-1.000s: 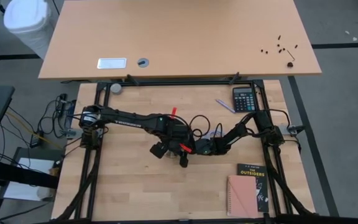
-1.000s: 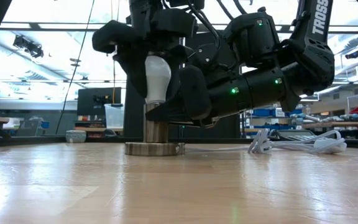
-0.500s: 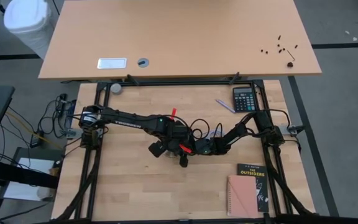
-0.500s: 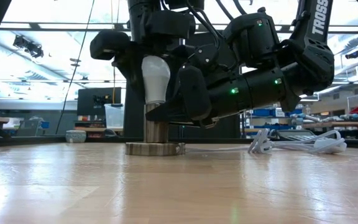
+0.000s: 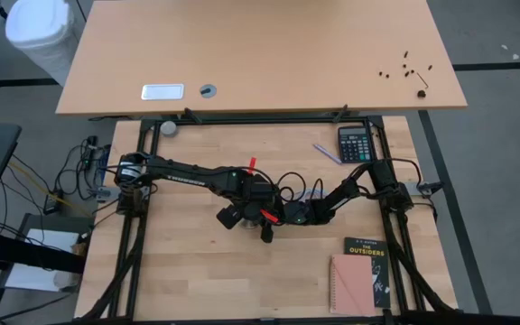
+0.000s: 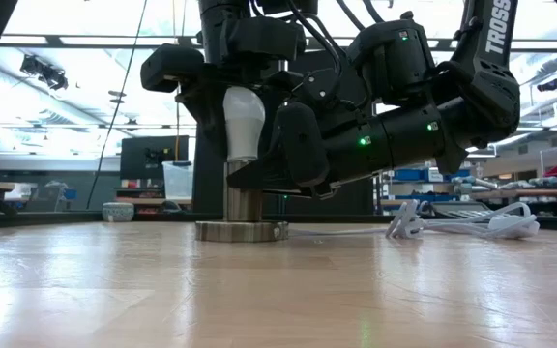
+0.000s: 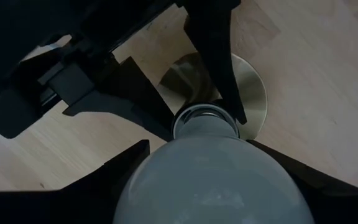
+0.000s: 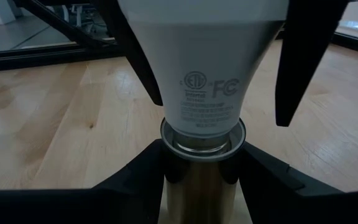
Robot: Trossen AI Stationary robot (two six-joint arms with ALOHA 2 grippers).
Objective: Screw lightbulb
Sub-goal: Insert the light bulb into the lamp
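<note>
The white lightbulb (image 6: pixel 243 121) stands upright with its grey base in the top of the silvery socket (image 6: pixel 241 205). The socket's round disc foot (image 6: pixel 241 232) rests on the wooden table. My left gripper (image 6: pixel 243 92) comes down from above and is shut on the bulb; it also shows in the high view (image 5: pixel 239 213). My right gripper (image 6: pixel 249 179) reaches in level from the table's right side and is shut on the socket's post; it also shows in the high view (image 5: pixel 262 217). My left gripper pinches the bulb's wide glass part (image 7: pixel 166 168) between its two fingers (image 8: pixel 138 56), one on each side. The fingers point down from above. The bulb stands upright, its base in the socket's rim (image 8: pixel 202 138). My right gripper holds the socket's upright post (image 8: pixel 201 180) just under its rim, pinched between the two fingers (image 8: pixel 135 177). The fingers come level from the table's right side and lie across the post. The socket stands upright with its disc foot on the table.
The socket's white cord (image 6: pixel 453 224) lies coiled on the table toward the right. A calculator (image 5: pixel 357 143) and a pen (image 5: pixel 326 152) lie at the far right. A book (image 5: pixel 366 262) and a pink notebook (image 5: pixel 348 284) lie at the near right.
My left gripper has turned a little about the bulb's upright axis while staying on the bulb. The bulb still stands straight in the socket. My right gripper and the socket have kept still.
</note>
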